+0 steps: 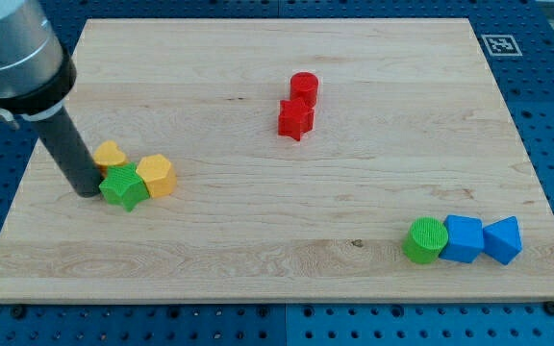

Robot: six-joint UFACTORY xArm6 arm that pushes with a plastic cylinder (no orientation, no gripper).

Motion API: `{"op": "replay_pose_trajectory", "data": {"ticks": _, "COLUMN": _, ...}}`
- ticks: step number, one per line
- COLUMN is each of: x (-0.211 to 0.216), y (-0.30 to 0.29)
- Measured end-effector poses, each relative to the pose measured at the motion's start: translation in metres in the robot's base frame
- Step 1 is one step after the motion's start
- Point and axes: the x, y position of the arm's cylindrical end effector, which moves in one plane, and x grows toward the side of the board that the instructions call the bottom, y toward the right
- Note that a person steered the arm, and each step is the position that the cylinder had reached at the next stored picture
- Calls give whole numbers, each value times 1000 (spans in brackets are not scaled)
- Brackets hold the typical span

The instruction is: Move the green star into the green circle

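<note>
The green star (124, 187) lies at the view's left on the wooden board, touching a yellow block (156, 176) on its right and a second yellow block (111, 154) just above it. The green circle (425, 239) is a green cylinder near the view's bottom right. My tip (88, 192) rests on the board right against the green star's left side. The dark rod rises from it up and to the left, hiding part of the board behind it.
A blue block (464, 238) touches the green circle's right side, with a blue triangular block (503, 240) beyond it. A red cylinder (303, 88) and a red star (295, 119) stand together at the top centre. The board's left edge (27, 183) is near my tip.
</note>
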Motion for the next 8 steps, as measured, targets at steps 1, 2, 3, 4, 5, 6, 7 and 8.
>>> {"op": "replay_pose_trajectory", "data": {"ticks": 1, "x": 0, "y": 38}}
{"op": "replay_pose_trajectory", "data": {"ticks": 2, "x": 0, "y": 78}}
{"op": "replay_pose_trajectory", "data": {"ticks": 3, "x": 0, "y": 123}}
{"op": "replay_pose_trajectory", "data": {"ticks": 4, "x": 1, "y": 172}}
{"op": "replay_pose_trajectory", "data": {"ticks": 5, "x": 13, "y": 213}}
{"op": "replay_pose_trajectory", "data": {"ticks": 6, "x": 32, "y": 230}}
{"op": "replay_pose_trajectory", "data": {"ticks": 7, "x": 44, "y": 243}}
{"op": "replay_pose_trajectory", "data": {"ticks": 8, "x": 46, "y": 256}}
